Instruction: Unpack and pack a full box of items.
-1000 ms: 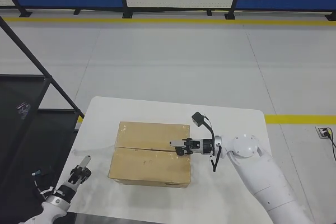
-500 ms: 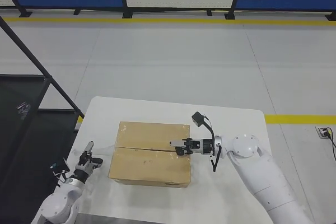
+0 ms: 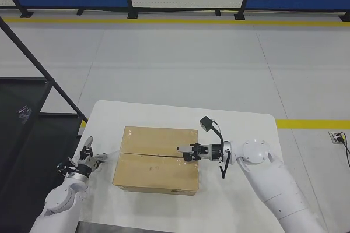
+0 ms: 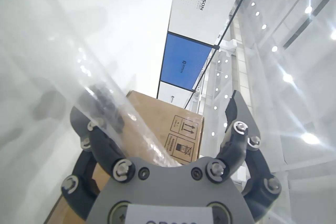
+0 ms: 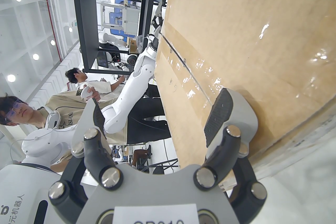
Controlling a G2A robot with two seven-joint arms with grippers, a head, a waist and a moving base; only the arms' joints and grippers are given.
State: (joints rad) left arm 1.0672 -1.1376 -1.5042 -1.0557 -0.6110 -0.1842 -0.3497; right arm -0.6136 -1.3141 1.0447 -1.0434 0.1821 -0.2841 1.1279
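The middle of the table (image 3: 245,125) is taken up by the box (image 3: 156,160). At 3 o'clock its top edge is overlapped by the right gripper (image 3: 184,152), fingers spread. At 9 o'clock the narrow strip is blocked by the left gripper (image 3: 90,150), fingers apart, with clear film (image 4: 86,70) draped across one finger. Bare table is left at 12 o'clock; a thin margin is seen at 6.

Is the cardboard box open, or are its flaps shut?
Shut. Both top flaps of the cardboard box lie flat and meet along the middle seam.
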